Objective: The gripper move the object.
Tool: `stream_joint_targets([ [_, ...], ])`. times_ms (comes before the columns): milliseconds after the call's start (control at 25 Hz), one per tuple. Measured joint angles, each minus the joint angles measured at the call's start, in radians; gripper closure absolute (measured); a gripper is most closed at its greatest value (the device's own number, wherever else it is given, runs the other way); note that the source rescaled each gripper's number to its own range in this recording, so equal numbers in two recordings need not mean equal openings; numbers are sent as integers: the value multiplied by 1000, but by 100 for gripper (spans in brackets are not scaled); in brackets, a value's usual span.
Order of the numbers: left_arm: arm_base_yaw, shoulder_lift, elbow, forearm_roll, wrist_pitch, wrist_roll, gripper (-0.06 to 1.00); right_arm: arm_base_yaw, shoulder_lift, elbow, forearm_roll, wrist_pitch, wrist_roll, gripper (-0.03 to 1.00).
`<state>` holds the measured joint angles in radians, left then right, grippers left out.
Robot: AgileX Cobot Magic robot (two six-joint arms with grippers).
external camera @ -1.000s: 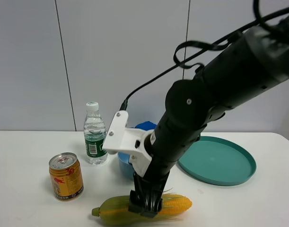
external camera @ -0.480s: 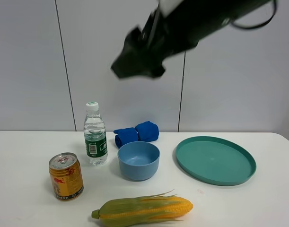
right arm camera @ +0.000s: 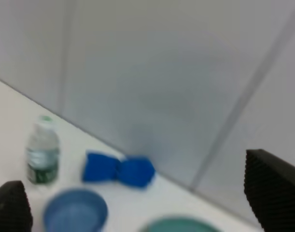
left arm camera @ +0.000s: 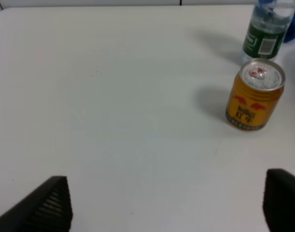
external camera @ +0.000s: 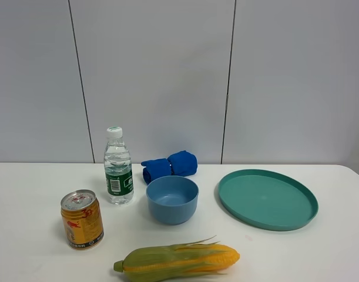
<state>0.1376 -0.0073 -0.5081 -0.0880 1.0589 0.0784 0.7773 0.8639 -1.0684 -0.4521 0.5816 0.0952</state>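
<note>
Corn [external camera: 177,261] lying lengthwise along the front edge of the white table [external camera: 26,258], touched by nothing, just in front of the blue bowl [external camera: 172,199]. Gold can [external camera: 81,219] toward the front left, water bottle [external camera: 118,166] behind it, rolled blue cloth [external camera: 169,165] near the back edge, teal plate [external camera: 268,198] toward the right edge. Left gripper [left arm camera: 166,205] spread wide above bare table beside the can. Right gripper [right arm camera: 137,203] likewise spread, holding nothing, raised high over the table.

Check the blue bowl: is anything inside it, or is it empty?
Empty. In the high view the blue bowl shows a bare interior; the corn lies on the table in front of it, apart.
</note>
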Motion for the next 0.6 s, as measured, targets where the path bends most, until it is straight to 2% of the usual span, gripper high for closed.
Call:
stream_joint_targets([
  [80,0,0,0,0,0,0,-6,0,-42,0,-16,129,52,18],
  [120,0,0,0,0,0,0,-6,0,-76,13,-12,243,50,18],
  [200,0,0,0,0,0,0,-6,-7,-114,51,18,300,34,18],
  [280,0,0,0,0,0,1,-6,-37,-164,111,72,312,8,18],
  [400,0,0,0,0,0,1,-6,-137,-236,203,169,308,-36,18],
  [600,0,0,0,0,0,1,-6,-441,-361,374,321,290,-150,18],
])
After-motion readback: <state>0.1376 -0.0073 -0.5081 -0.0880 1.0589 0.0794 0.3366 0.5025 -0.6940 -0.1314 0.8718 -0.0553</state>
